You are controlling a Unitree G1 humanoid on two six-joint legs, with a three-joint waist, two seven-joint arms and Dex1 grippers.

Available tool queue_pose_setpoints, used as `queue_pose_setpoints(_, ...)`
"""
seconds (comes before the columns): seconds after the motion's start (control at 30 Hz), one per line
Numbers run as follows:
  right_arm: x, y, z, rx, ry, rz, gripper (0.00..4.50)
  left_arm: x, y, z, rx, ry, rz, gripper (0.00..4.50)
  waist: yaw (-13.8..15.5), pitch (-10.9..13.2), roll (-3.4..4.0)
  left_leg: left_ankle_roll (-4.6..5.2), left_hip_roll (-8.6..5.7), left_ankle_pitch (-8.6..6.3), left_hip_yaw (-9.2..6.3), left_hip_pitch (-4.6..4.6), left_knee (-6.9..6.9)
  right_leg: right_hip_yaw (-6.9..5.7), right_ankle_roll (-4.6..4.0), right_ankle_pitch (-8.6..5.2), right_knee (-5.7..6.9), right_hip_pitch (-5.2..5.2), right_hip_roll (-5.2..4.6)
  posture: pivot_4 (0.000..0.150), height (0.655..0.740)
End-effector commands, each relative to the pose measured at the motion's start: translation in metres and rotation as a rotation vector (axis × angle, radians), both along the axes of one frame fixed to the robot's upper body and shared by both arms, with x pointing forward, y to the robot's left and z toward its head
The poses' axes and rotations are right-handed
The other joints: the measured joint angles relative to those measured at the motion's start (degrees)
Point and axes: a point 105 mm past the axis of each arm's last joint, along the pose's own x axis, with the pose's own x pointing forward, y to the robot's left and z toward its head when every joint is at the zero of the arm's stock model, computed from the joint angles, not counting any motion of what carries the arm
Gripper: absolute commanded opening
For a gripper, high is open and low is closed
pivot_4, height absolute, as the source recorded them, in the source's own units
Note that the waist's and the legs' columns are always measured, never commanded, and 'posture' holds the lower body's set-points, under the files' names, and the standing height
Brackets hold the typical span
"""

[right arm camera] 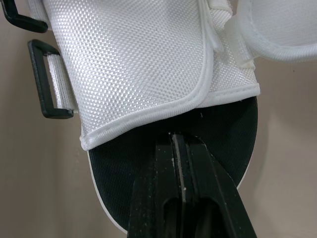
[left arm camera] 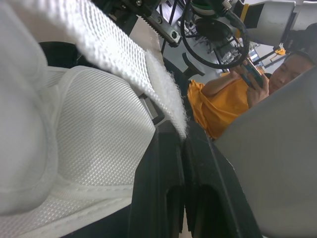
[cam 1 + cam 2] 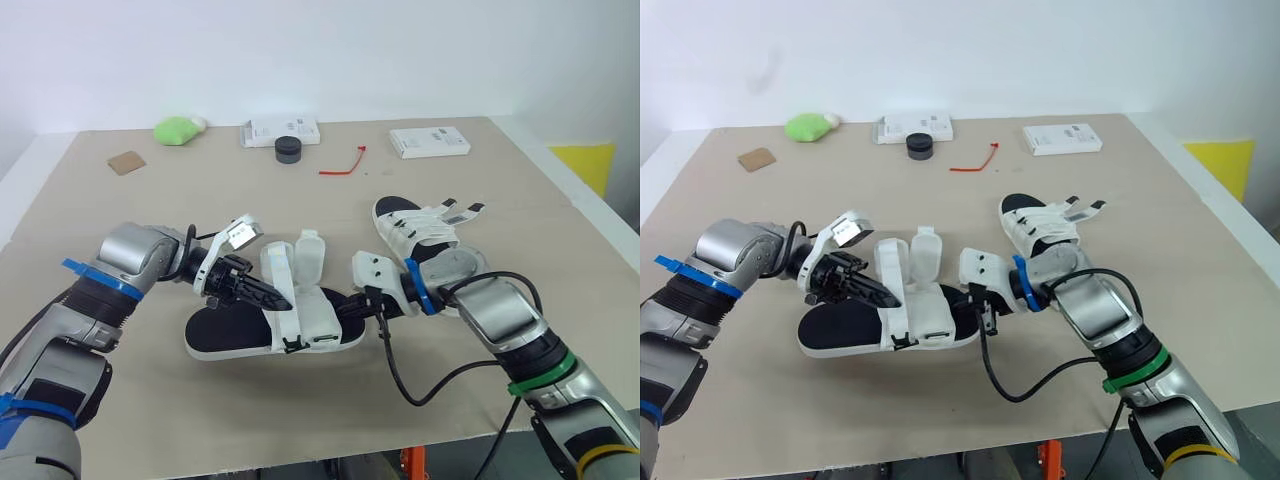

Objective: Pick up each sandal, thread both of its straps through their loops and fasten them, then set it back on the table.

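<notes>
Left hand (image 3: pixel 272 297) pinches a white strap (image 3: pixel 277 262) of the near sandal (image 3: pixel 230 335), which lies on the table (image 3: pixel 180 210) between the two arms. Its wrist view shows the fingers (image 2: pixel 166 183) closed on the strap's fuzzy edge, with a person (image 2: pixel 218 106) in orange beyond. At the sandal's other end the right hand (image 3: pixel 352 308) presses down; its wrist view shows the shut jaws on the black sole (image 1: pixel 124 158), near two black loops (image 1: pixel 47 82). The other sandal (image 3: pixel 425 235) lies just behind.

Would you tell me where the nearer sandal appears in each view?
Left eye view: nearer sandal, low centre.
Right eye view: sandal low, left of centre.
Left wrist view: its strap, pinched in the left gripper.
Right wrist view: its mesh upper.
Shared landmark: white mesh.
</notes>
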Motion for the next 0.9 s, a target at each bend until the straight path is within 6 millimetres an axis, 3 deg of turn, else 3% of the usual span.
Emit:
queue_pose_setpoints(0.03, -0.013, -0.006, -0.043, -0.117, 0.118, -0.004, 0.0, -0.003, -0.002, 0.003, -0.009, 0.0, -0.016, 0.04, 0.0, 0.0, 0.0, 0.0, 0.0, 0.0, -0.01, 0.06, 0.02, -0.01, 0.0, 0.0, 0.0, 0.08, 0.0, 0.15, 0.74)
queue_pose_setpoints(0.5, -0.015, -0.004, -0.043, -0.108, 0.126, -0.003, 0.0, 0.006, -0.008, 0.001, -0.009, -0.055, 0.028, 0.04, 0.0, 0.0, 0.03, 0.1, 0.0, -0.06, -0.11, 0.13, 0.37, -0.11, 0.03, 0.02, 0.0, 0.4, 0.0, 0.15, 0.74)
queue_pose_setpoints(0.6, -0.016, -0.004, -0.044, -0.107, 0.128, -0.004, 0.0, 0.012, -0.015, 0.009, -0.037, -0.083, 0.051, 0.04, 0.0, 0.0, 0.03, 0.1, 0.0, -0.06, -0.17, 0.13, 0.37, -0.16, 0.03, 0.02, 0.0, 0.42, 0.0, 0.15, 0.74)
queue_pose_setpoints(0.9, -0.016, -0.006, -0.044, -0.103, 0.133, -0.009, 0.0, -0.013, -0.009, 0.003, 0.013, -0.168, -0.086, 0.04, 0.0, -0.1, 0.11, 0.1, 0.0, -0.06, -0.2, 0.13, 0.37, -0.16, 0.02, 0.02, 0.0, 0.43, 0.0, 0.15, 0.74)
